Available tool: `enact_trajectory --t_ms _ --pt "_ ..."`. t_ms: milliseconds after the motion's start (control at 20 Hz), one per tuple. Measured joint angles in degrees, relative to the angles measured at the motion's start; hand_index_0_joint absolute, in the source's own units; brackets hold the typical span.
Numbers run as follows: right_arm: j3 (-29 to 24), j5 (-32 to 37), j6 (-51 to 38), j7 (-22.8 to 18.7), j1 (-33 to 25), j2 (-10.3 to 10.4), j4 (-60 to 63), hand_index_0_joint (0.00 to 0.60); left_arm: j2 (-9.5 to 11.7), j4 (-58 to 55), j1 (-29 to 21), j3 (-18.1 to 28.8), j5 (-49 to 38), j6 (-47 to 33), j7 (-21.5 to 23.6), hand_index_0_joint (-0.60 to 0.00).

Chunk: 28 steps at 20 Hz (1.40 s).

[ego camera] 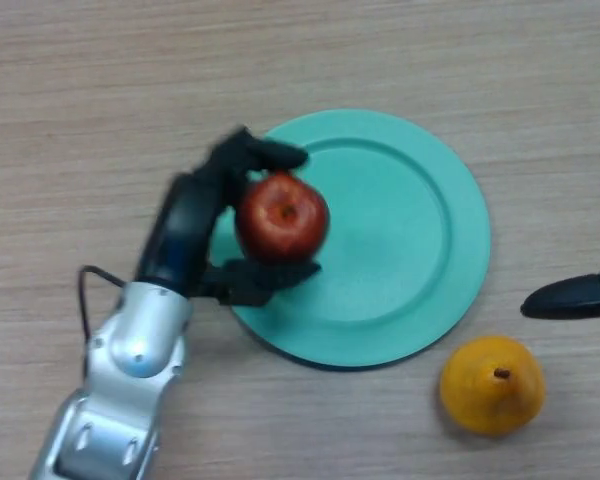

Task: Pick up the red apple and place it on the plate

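Observation:
A red apple is held over the left part of the teal plate. My left hand reaches in from the lower left, its fingers and thumb curled round the apple from above and below. Whether the apple rests on the plate or hangs just above it cannot be told. At the right edge only a dark tip of my right hand shows, low beside the plate's right rim.
A yellow-orange pear sits on the wooden table just below the plate's lower right rim, close to the right hand.

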Motion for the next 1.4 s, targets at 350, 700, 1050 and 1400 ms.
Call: enact_trajectory --t_ms 350,700,1050,1400 --pt "-0.1 5.3 -5.3 -4.3 5.1 -4.2 0.0 0.000 0.0 15.9 -4.8 -3.2 4.2 -17.9 0.0 -0.600" --pt "0.1 6.7 -5.7 -6.6 6.1 -6.5 0.0 0.000 0.0 12.5 -4.3 -2.6 7.5 -8.5 -1.2 0.000" --pt "2.6 -0.9 -5.3 -2.1 1.9 -3.1 0.0 0.000 0.0 -11.9 0.9 3.6 10.5 3.9 -13.5 0.000" --pt "-2.0 3.6 -4.9 1.5 2.2 -3.1 -0.1 0.000 0.1 -38.1 10.1 13.1 -12.8 16.5 -14.9 0.000"
